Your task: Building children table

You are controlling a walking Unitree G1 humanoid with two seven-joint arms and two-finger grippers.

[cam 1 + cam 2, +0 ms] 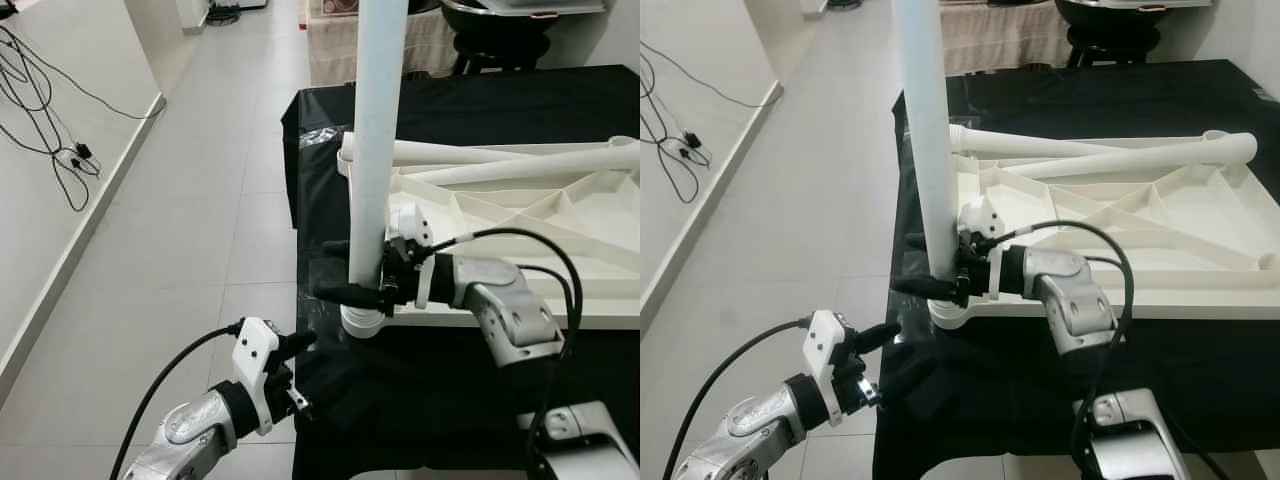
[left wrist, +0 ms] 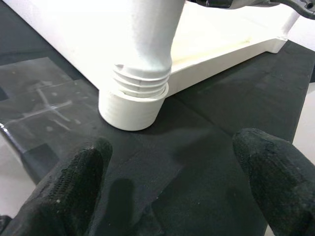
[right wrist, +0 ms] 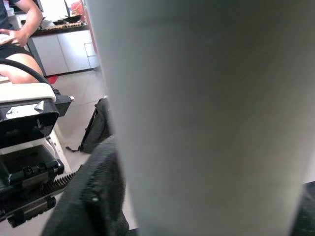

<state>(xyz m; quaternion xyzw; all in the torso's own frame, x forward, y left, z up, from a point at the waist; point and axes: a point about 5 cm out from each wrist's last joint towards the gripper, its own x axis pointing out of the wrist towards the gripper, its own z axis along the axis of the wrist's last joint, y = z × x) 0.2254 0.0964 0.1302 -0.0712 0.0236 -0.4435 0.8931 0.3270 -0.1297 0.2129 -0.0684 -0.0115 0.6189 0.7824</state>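
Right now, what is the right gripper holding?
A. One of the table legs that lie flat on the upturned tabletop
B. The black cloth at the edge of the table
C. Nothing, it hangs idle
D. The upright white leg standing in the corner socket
D: the right gripper has its black fingers on either side of the upright white leg, just above the corner socket, while the left gripper waits open below.

We count three long white plastic legs: one upright (image 1: 375, 150), two lying (image 1: 1040, 146) (image 1: 1140, 158) on one upturned white ribbed tabletop (image 1: 1200, 215), with two black-fingered grippers (image 1: 345, 270) (image 1: 290, 365) nearby.
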